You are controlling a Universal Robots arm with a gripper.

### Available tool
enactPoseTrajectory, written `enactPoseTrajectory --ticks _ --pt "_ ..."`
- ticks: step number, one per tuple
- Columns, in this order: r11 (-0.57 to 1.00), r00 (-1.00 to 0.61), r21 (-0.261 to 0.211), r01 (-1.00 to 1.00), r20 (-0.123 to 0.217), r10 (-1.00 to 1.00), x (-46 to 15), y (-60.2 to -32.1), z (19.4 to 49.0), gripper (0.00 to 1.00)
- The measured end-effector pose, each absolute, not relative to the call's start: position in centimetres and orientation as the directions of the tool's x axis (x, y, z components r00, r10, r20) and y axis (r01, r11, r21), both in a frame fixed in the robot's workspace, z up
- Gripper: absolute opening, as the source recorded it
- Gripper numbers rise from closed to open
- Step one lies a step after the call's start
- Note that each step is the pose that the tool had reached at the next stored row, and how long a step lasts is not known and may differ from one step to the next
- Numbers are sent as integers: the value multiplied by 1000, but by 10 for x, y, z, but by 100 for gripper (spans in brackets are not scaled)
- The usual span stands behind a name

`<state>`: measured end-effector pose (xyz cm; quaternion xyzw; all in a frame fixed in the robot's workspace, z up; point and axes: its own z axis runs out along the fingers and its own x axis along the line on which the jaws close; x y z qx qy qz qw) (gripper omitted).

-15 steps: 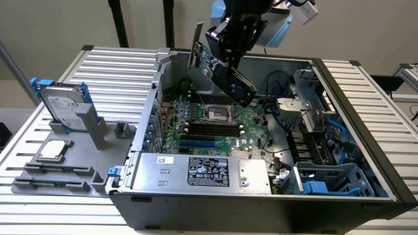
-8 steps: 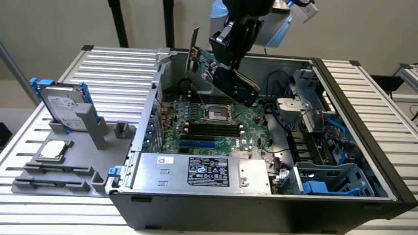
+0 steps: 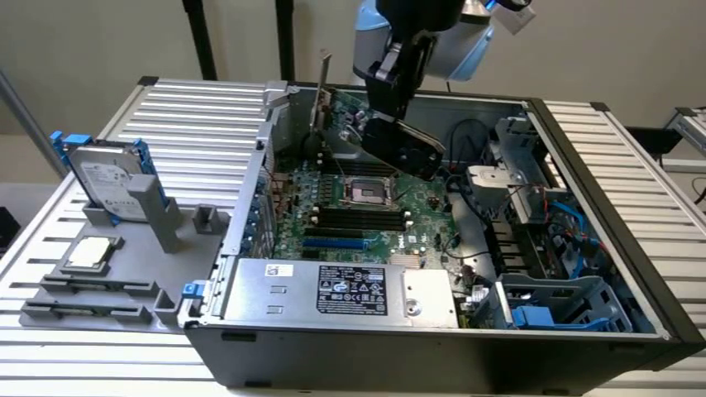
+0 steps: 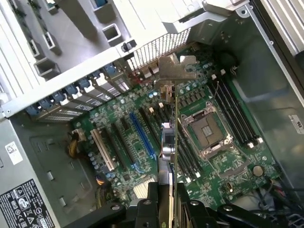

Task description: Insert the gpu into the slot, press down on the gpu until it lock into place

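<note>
**Cream wall, ribbed metal table**

A plain cream wall (image 3: 99,41) closes the back of the exterior view under soft, even light. Two black upright posts (image 3: 203,41) stand against it. The table (image 3: 188,103) is made of ribbed silver aluminium slats that run out to both sides. Past its edge on the exterior view's left lies a pale floor (image 3: 20,198), crossed by a slanted grey bar (image 3: 25,116)

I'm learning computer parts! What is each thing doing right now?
gpu, held tilted above the motherboard, not inserted.
fingers, shut on the gpu.
blue slot, empty.
memory slots, empty.
computer case, side open.
hard drive, standing upright outside the case.
</note>
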<state>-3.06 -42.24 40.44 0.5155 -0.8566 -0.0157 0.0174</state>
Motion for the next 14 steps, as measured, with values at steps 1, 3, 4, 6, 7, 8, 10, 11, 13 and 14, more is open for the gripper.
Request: enactPoseTrajectory --ticks 1,3,4,6,7,8,10,11,13,14 --pt "452 -452 41 -891 12 -892 -31 -422 404 26" --pt "421 -421 31 -906 7 -907 -31 -422 403 26" --pt "405 -405 26 -914 5 -915 -31 -422 403 26" --pt "373 -373 16 -928 0 -928 -31 -422 402 26" --pt "356 -356 13 -934 -1 -934 -31 -422 402 26" --pt "340 -340 10 -941 -2 -941 -31 -422 401 26" --pt "306 -306 8 -952 -3 -952 -30 -422 400 26" --pt "288 -288 7 -957 -4 -957 -31 -422 399 26" --pt "254 -254 6 -967 -7 -967 -31 -422 397 26" --pt "237 -237 6 -971 -8 -971 -31 -422 396 26"
